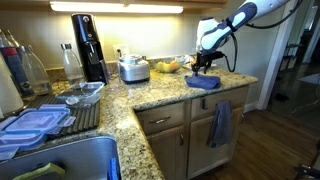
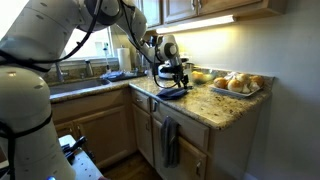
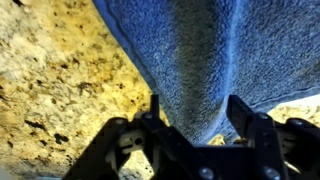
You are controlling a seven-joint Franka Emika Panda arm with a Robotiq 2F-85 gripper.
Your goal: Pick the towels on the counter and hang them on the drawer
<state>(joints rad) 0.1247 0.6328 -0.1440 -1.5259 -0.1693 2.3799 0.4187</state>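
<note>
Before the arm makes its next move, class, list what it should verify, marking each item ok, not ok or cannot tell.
1. Towel lies on the counter, under the gripper: ok.
2. Towel cloth sits between the fingers: ok.
3. Jaws shut on the towel: not ok, they stand apart.
4. Fingertips clear of the counter: cannot tell.
5. Hung towel is in place on the drawer: ok.

Warm indoor light, dim corners, soft focus
</note>
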